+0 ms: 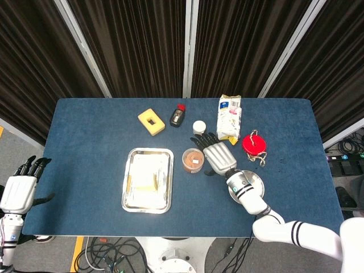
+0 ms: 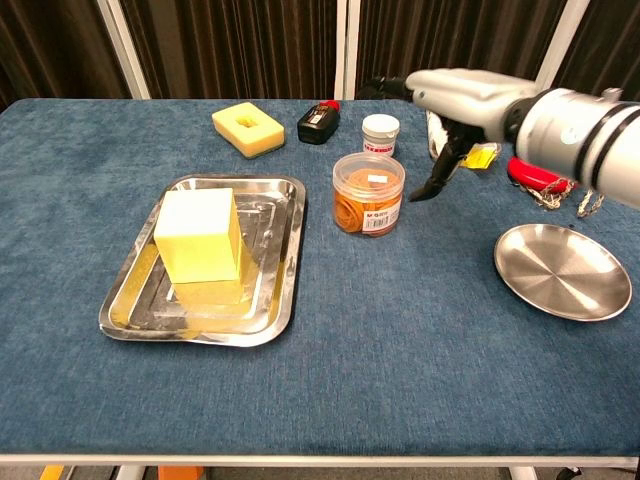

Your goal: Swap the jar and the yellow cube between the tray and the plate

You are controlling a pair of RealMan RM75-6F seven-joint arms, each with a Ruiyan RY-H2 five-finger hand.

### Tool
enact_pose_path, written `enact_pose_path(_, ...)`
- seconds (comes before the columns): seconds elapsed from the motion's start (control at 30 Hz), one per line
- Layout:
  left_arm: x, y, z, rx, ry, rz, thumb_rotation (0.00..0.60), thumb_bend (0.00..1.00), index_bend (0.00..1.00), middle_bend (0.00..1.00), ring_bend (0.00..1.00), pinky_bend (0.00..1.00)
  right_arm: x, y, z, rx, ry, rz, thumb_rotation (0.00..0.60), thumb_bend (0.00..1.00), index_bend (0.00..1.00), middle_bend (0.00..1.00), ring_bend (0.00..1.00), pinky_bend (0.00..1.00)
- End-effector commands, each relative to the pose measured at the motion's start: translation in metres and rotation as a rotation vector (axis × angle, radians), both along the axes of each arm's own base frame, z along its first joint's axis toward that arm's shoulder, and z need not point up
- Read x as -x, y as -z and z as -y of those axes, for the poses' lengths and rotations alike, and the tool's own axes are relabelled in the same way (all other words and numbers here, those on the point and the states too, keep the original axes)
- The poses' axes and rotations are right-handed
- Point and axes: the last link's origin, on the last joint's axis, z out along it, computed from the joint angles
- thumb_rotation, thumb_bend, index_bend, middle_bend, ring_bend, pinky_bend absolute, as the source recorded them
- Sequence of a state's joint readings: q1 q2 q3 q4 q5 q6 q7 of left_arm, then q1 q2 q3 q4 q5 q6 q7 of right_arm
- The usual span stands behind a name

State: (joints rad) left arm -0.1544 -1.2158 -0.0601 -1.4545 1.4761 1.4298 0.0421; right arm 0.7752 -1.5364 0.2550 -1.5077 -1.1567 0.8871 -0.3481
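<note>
**Hands: both empty**

Right hand (image 1: 218, 156) — fingers spread and extended, palm down above the table, holding nothing; forearm runs back toward the near right. Left hand (image 1: 20, 187) — fingers apart, off the table's left edge.

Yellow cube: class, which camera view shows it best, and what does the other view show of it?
The chest view: the yellow cube stands out from its side in the tray, with top and front faces clear. The head view looks straight down, so the cube shows only as a pale patch.
</note>
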Motion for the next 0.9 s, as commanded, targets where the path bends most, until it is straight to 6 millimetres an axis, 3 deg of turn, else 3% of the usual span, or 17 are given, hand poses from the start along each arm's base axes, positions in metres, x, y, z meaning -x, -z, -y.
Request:
enact_pose_path(0.03, -0.003, 0.002, -0.001, 0.009, 0.005, 0.004, 0.6, 0.0, 0.15, 0.13, 0.06, 0.22, 0.007, -0.029, -0.013, 0.048, -0.017, 0.023, 0.6, 0.0, 0.0, 0.03, 0.0, 0.0)
enact_pose_path(0.23, -0.024, 0.023, -0.011, 0.143, 0.067, 0.066, 0.6, 0.0, 0.15, 0.13, 0.06, 0.22, 0.041, -0.089, -0.033, 0.209, 0.032, 0.012, 0.6, 0.0, 0.0, 0.05, 0.0, 0.0)
enact_pose_path(0.5, -0.084, 0.068, -0.037, 0.262, 0.237, 0.174, 0.6, 0.0, 0.14, 0.12, 0.04, 0.22, 0.1, -0.156, -0.063, 0.376, 0.168, 0.032, 0.6, 0.0, 0.0, 0.05, 0.0, 0.0)
enact_pose_path(0.7, -0.125, 0.106, -0.048, 0.351, 0.278, 0.224, 0.6, 0.0, 0.11, 0.09, 0.0, 0.17, 0.129, -0.176, -0.071, 0.424, 0.23, 0.066, 0.6, 0.0, 0.0, 0.05, 0.0, 0.0)
enact_pose_path(0.9, -0.149, 0.133, -0.06, 0.405, 0.291, 0.23, 0.6, 0.0, 0.1, 0.07, 0.0, 0.16, 0.143, -0.179, -0.072, 0.426, 0.252, 0.082, 0.6, 0.0, 0.0, 0.04, 0.0, 0.0)
